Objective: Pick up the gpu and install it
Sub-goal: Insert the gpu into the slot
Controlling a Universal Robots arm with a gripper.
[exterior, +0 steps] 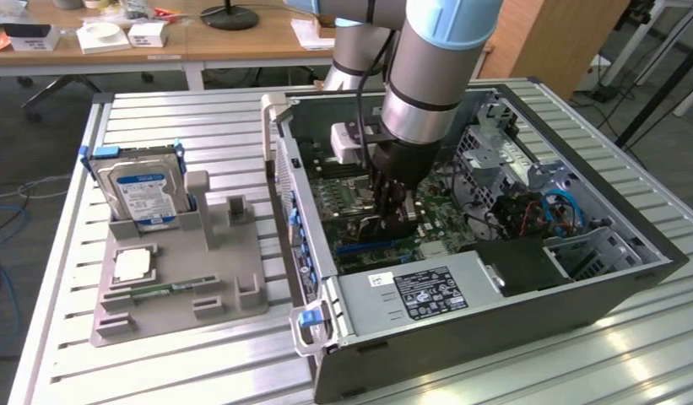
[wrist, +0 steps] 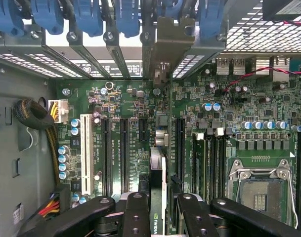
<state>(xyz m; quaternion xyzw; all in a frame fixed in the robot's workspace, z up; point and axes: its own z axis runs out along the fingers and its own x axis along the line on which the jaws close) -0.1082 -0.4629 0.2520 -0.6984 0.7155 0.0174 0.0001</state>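
The gripper [wrist: 159, 201] is seen low inside the open computer case [exterior: 616, 283], above the main board [wrist: 120, 98]. Its jaws are closed on the graphics card [wrist: 158, 170], which is held on edge between the fingers [wrist: 135, 212], with one finger on each flat side. The card is therefore not away from the jaws but in them. The hard drive [exterior: 143, 190] stands on the grey stand [exterior: 228, 291] at the exterior view's left, well apart from the case.

The relation that matters is judged to be the one between the card and the long slots [wrist: 124, 153] of the board. In the wrist view the long axis of the card is seen to run parallel to these slots, from the fingers toward the back wall of the case. There a pale metal bracket [wrist: 165, 44], taken to be the card's own end, stands at the row of blue clips [wrist: 86, 17]. The card lies between two of the long black slots, over a strip of board that is hidden by it. Whether its lower edge touches a slot or hangs just above one cannot be told.
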